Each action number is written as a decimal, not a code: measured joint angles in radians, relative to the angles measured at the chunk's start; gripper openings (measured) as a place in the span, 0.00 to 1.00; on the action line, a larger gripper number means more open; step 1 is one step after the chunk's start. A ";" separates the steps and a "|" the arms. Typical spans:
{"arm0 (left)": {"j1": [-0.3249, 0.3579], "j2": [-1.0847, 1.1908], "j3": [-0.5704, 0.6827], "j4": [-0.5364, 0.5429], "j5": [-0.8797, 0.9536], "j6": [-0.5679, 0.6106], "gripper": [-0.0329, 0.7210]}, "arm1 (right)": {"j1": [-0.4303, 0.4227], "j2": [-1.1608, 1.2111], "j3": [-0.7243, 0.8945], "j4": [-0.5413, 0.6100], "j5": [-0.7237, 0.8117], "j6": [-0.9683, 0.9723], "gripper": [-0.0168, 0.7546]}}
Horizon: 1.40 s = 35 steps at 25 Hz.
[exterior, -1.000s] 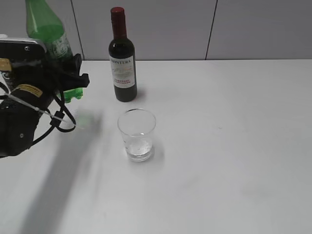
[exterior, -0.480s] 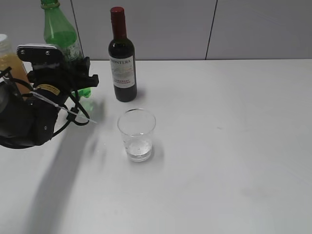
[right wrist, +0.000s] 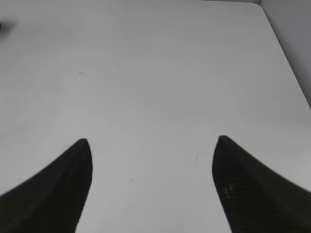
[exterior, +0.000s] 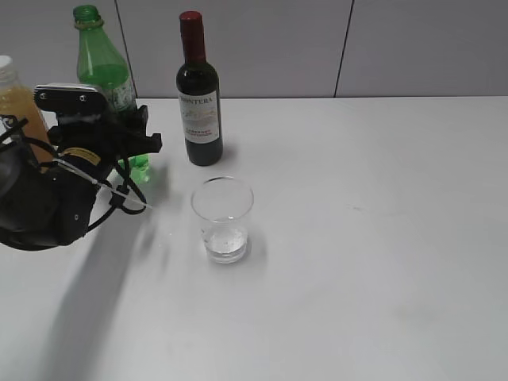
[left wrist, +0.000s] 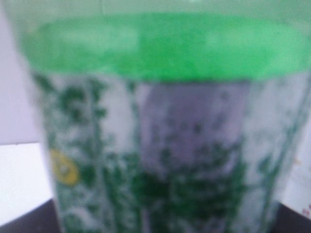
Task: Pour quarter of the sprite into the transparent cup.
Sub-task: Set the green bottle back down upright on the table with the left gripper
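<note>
A white table [exterior: 381,238] runs back to a grey panelled wall [exterior: 413,48] — dark seams between panels.

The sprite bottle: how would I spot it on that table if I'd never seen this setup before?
Look to the far left back of the white table, where the black robot arm is. The sprite is held upright in the left gripper, between a tan juice bottle and a dark wine bottle. It is the only see-through green bottle, with a green cap and a grey-white patterned label.

Exterior camera looks down across the table [exterior: 381,238]; left wrist camera pressed against the sprite [left wrist: 160,145].
</note>
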 joint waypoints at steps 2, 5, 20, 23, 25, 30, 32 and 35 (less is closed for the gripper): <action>0.000 -0.001 0.031 0.000 -0.001 0.000 0.66 | 0.000 0.000 0.000 0.000 0.000 0.000 0.79; 0.000 -0.002 0.082 -0.001 -0.008 -0.002 0.66 | 0.000 0.000 0.000 0.000 0.000 0.000 0.79; 0.000 -0.040 0.102 0.025 -0.040 -0.001 0.91 | 0.000 0.000 0.000 0.000 0.000 0.000 0.79; 0.000 -0.066 0.116 0.025 -0.044 -0.001 0.92 | 0.000 0.000 0.000 0.000 0.000 0.000 0.79; -0.001 -0.087 0.146 0.026 -0.045 -0.001 0.92 | 0.000 0.000 0.000 0.000 0.000 0.000 0.79; -0.001 -0.135 0.233 0.033 -0.045 -0.001 0.91 | 0.000 0.000 0.000 0.000 0.001 0.000 0.79; -0.001 -0.151 0.262 0.045 -0.045 -0.001 0.91 | 0.000 0.000 0.000 0.000 0.001 0.000 0.79; -0.002 -0.172 0.295 0.053 -0.044 -0.003 0.90 | 0.000 0.000 0.000 0.000 0.001 0.000 0.79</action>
